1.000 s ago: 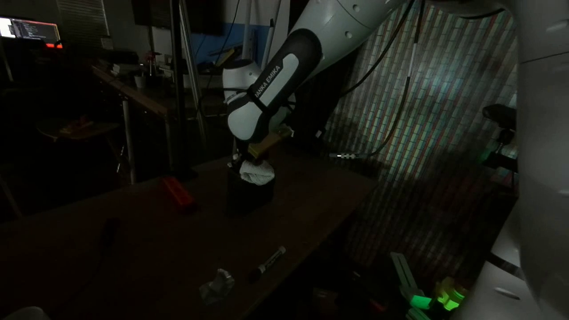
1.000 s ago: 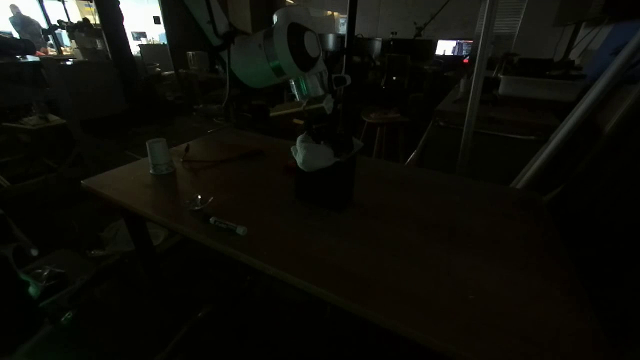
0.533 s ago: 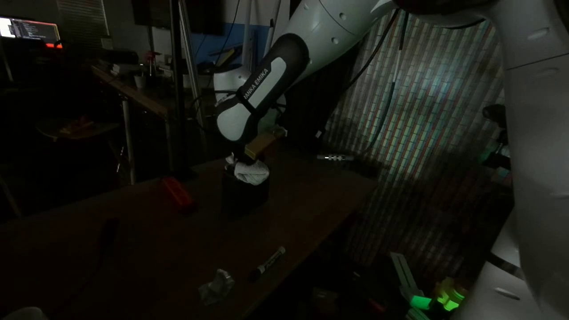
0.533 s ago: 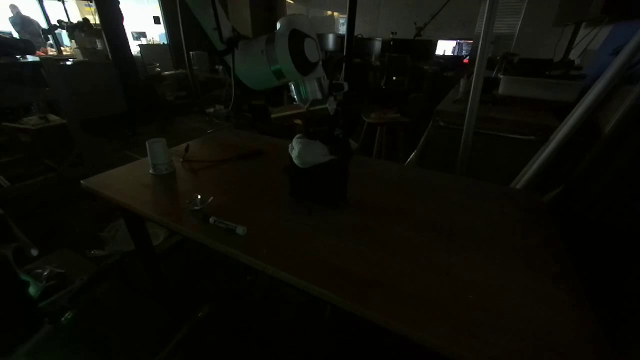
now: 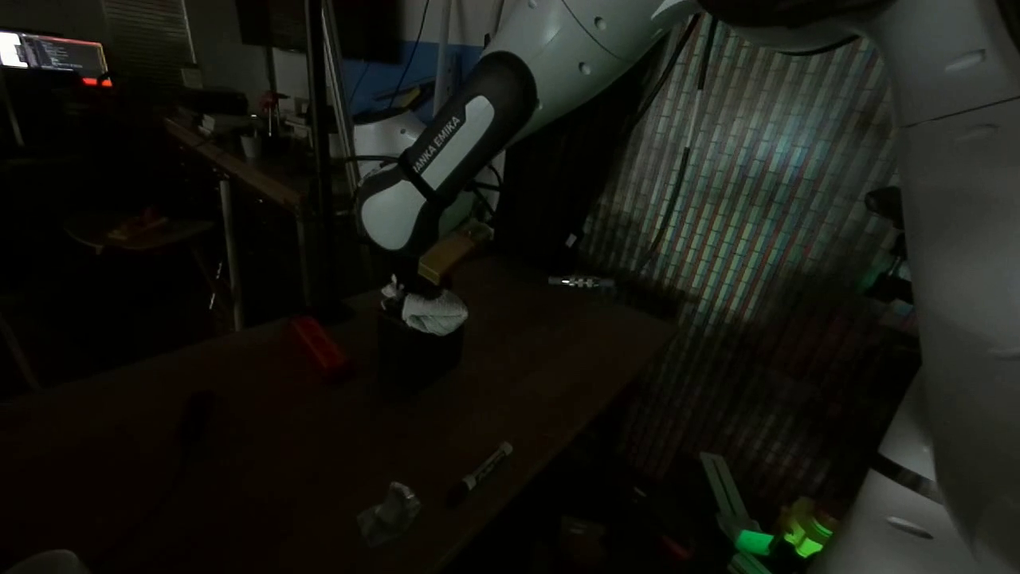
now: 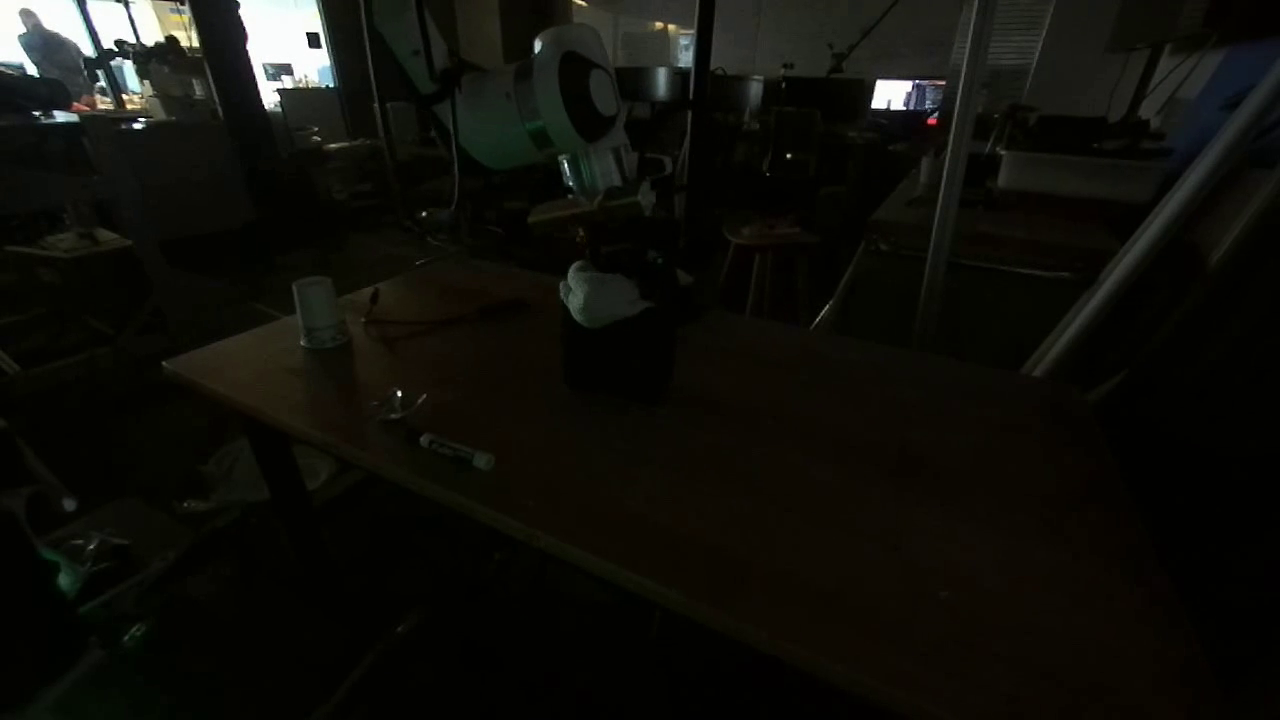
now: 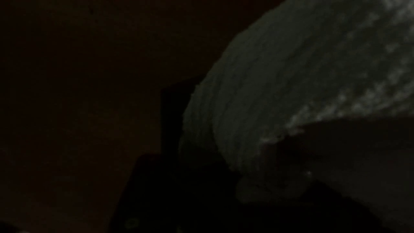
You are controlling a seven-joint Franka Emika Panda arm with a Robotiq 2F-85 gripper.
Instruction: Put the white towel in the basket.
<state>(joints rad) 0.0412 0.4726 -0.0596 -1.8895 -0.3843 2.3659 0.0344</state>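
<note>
The white towel [image 5: 437,313] is bunched at the mouth of the black basket [image 5: 420,356], partly inside it and bulging over one side. Both exterior views show this, with the towel [image 6: 603,298] pale against the dark basket [image 6: 620,362]. My gripper [image 5: 405,296] points down into the basket's mouth, cloth on both sides of its fingers, and looks shut on the towel. Its fingertips are buried in cloth and shadow. In the wrist view the towel [image 7: 275,71] fills the upper right and narrows down into the dark jaws; a basket corner [image 7: 171,110] shows behind.
A yellowish block [image 5: 450,253] sits at the wrist, just above the towel. On the table lie a red object [image 5: 320,346], a marker [image 5: 488,469] near the edge, and a clear crumpled wrapper [image 5: 390,513]. A cup [image 6: 320,312] stands near the table's corner.
The arm has shifted left in both exterior views. Towel and basket have slid along with it across the table, and the cloth's corner on the far side shows less.
</note>
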